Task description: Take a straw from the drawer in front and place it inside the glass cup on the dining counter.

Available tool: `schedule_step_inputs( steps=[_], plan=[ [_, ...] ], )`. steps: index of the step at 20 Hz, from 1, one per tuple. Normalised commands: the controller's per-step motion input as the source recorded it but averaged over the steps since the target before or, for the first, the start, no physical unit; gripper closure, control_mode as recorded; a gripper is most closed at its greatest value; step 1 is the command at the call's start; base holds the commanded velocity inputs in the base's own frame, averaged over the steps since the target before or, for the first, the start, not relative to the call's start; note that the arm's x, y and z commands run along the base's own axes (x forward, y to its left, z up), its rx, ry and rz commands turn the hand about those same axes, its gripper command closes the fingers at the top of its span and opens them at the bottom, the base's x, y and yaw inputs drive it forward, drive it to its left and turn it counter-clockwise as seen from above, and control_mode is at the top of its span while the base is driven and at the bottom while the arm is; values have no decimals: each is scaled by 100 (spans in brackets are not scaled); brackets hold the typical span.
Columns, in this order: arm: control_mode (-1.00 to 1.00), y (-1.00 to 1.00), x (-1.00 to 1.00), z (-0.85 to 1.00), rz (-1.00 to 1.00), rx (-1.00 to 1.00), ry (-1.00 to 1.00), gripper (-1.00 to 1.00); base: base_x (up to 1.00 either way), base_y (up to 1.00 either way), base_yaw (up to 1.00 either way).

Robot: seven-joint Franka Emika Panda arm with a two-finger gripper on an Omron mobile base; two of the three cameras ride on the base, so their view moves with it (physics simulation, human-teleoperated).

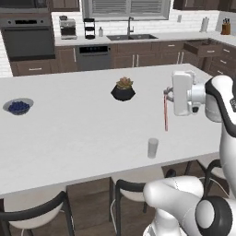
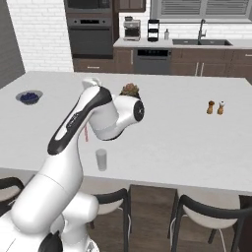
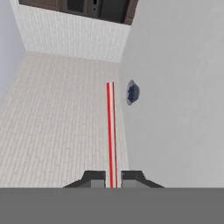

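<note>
Left base view: white dining counter (image 1: 69,133) bearing the glass cup (image 1: 153,148), a black plant pot (image 1: 123,90) and a bowl of blueberries (image 1: 18,107); behind, wall cabinets with one drawer (image 1: 203,47) pulled open. Gripper (image 3: 112,178) clamped on the straw (image 1: 166,110), which hangs upright above the counter, up and right of the cup. Right base view: arm hides most of the straw; salt and pepper shakers (image 2: 215,107) too small to tell apart.

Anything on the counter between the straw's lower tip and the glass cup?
No. In the left base view, bare counter separates the straw, held upright in the gripper, from the cup.
</note>
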Motion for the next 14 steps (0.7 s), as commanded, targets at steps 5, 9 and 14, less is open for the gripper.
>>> schedule_step_inputs(
  steps=[5,9,14],
  plan=[
    [-100,-14,0,-33,0,0,-12,100,0,0,0],
    [-100,-1,1,-25,0,0,-11,100,0,0,0],
    [-100,0,14,-18,0,1,-4,100,0,0,0]
  ],
)
